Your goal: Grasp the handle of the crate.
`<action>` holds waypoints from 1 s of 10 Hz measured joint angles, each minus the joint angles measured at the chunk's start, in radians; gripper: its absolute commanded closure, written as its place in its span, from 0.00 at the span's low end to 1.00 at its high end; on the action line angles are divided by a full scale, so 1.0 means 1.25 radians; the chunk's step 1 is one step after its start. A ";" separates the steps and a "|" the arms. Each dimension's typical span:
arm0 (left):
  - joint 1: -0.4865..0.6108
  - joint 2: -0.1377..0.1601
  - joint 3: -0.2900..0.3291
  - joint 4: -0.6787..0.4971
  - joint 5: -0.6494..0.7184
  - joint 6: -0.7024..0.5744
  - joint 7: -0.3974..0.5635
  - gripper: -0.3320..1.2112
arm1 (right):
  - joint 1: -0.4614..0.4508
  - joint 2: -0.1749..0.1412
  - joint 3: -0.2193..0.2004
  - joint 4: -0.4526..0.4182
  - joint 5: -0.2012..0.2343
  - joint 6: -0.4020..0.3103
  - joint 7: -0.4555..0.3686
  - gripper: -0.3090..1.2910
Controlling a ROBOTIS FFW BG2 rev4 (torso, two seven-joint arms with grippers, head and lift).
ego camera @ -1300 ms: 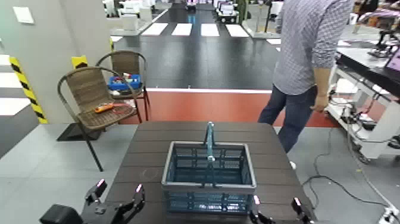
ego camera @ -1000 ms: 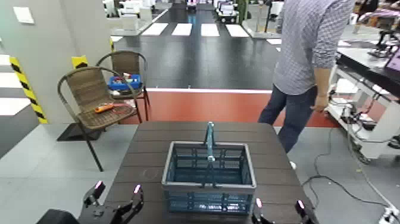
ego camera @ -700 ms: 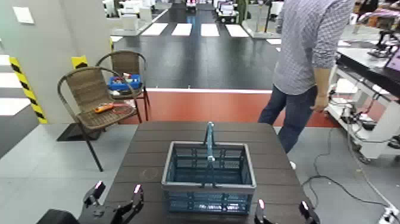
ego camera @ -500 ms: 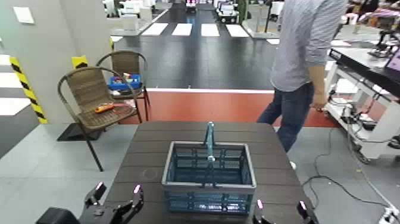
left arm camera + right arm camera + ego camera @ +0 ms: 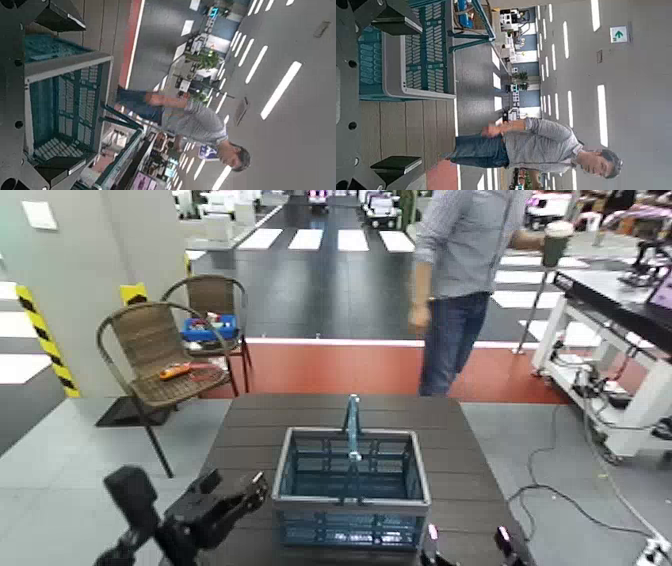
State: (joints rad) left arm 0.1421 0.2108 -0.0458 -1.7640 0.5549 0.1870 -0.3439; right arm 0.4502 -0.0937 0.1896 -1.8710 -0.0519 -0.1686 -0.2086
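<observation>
The teal-blue crate (image 5: 350, 486) with a grey rim stands in the middle of the dark slatted table (image 5: 240, 440). Its thin handle (image 5: 352, 426) stands upright across its middle, seen edge-on. My left gripper (image 5: 232, 487) is open and raised beside the crate's left wall, just short of it. My right gripper (image 5: 465, 540) is open, low at the near right corner of the crate. The crate shows between the open fingers in the left wrist view (image 5: 63, 103) and in the right wrist view (image 5: 411, 55). Neither gripper touches the handle.
A person (image 5: 460, 280) holding a cup walks behind the table's far edge. Two wicker chairs (image 5: 150, 350) stand at the far left, one bearing a small blue box (image 5: 208, 328). A workbench (image 5: 620, 300) and floor cables are at the right.
My left arm has risen and swung in toward the crate's left side. The person has walked left behind the table. The right gripper has barely moved.
</observation>
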 measured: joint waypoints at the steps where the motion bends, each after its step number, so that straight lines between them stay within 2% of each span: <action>1: -0.046 0.022 -0.006 0.009 0.052 0.070 -0.010 0.29 | -0.003 0.000 0.002 0.003 -0.003 0.000 0.000 0.29; 4: -0.168 0.057 -0.056 0.091 0.227 0.206 -0.016 0.29 | -0.008 -0.001 0.007 0.008 -0.008 -0.003 0.000 0.29; 7: -0.295 0.096 -0.138 0.187 0.379 0.308 -0.020 0.29 | -0.014 -0.003 0.011 0.013 -0.011 -0.008 0.000 0.29; 8: -0.338 0.104 -0.171 0.227 0.415 0.326 -0.032 0.29 | -0.016 -0.004 0.014 0.017 -0.013 -0.011 0.000 0.29; 10: -0.411 0.103 -0.228 0.312 0.451 0.326 -0.059 0.29 | -0.021 -0.005 0.018 0.022 -0.016 -0.017 0.000 0.29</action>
State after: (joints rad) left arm -0.3722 0.3398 -0.3308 -1.3742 1.1190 0.5941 -0.4180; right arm 0.4234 -0.0996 0.2125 -1.8432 -0.0724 -0.1893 -0.2086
